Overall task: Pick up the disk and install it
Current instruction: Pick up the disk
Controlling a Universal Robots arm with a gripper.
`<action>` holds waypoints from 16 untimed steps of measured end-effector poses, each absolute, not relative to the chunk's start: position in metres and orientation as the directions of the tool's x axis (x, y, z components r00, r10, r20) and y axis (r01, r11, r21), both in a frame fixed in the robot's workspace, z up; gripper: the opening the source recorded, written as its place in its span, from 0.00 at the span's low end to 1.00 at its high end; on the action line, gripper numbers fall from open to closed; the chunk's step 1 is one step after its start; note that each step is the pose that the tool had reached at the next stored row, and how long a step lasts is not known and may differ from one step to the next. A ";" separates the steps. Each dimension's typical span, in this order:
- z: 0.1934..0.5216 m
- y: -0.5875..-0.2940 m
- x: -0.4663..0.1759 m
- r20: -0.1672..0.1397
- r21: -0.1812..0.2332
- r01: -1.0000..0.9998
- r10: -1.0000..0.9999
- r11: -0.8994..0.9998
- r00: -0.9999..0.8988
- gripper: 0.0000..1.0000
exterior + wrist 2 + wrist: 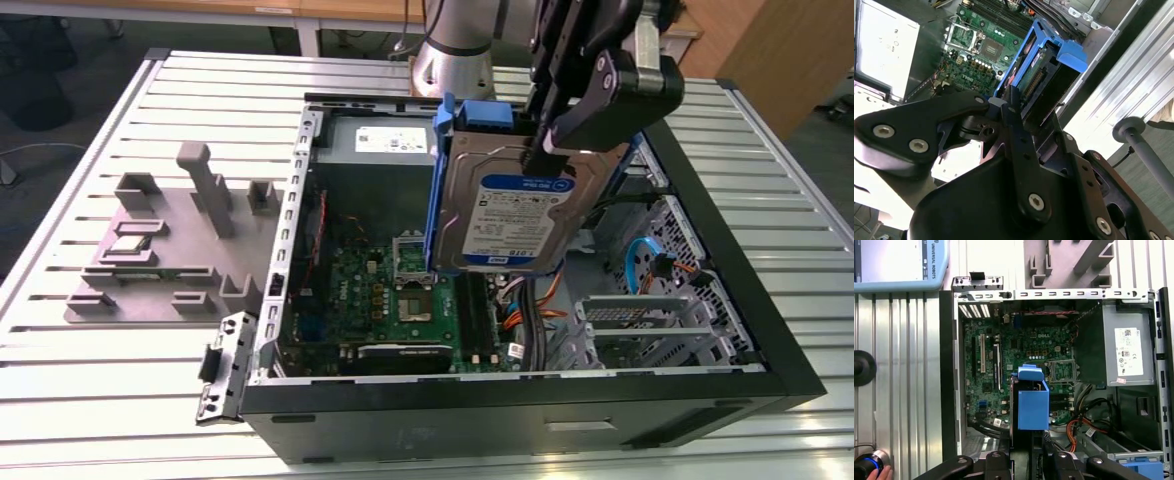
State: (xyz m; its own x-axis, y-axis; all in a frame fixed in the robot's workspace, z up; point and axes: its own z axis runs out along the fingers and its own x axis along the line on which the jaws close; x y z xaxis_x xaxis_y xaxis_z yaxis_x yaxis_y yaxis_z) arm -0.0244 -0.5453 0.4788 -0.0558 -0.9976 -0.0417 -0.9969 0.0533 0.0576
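Hanging upright above the open case [534,388] — the disk [514,220], clamped in the gripper [550,152] — clear of walls.

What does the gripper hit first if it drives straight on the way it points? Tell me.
Pointing down into the open computer case, the gripper, shut on the disk, would likely land the disk's lower edge on the motherboard beside the CPU socket; depth is unclear.
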 end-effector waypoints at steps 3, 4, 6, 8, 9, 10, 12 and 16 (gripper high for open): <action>0.479 -0.546 -0.024 -0.042 0.058 -0.997 -0.998 0.053 -0.056 0.35; 0.479 -0.546 -0.024 -0.042 0.058 -0.997 -0.998 0.053 -0.056 0.35; 0.479 -0.546 -0.024 -0.042 0.058 -0.997 -0.998 0.053 -0.056 0.35; 0.479 -0.546 -0.024 -0.042 0.058 -0.997 -0.998 0.053 -0.056 0.35; 0.479 -0.547 -0.024 -0.042 0.058 -0.997 -0.998 0.053 -0.056 0.35; 0.479 -0.547 -0.024 -0.042 0.058 -0.997 -0.998 0.053 -0.056 0.35; 0.479 -0.547 -0.024 -0.042 0.058 -0.997 -0.998 0.053 -0.056 0.35; 0.479 -0.549 -0.024 -0.042 0.058 -0.997 -0.998 0.053 -0.056 0.35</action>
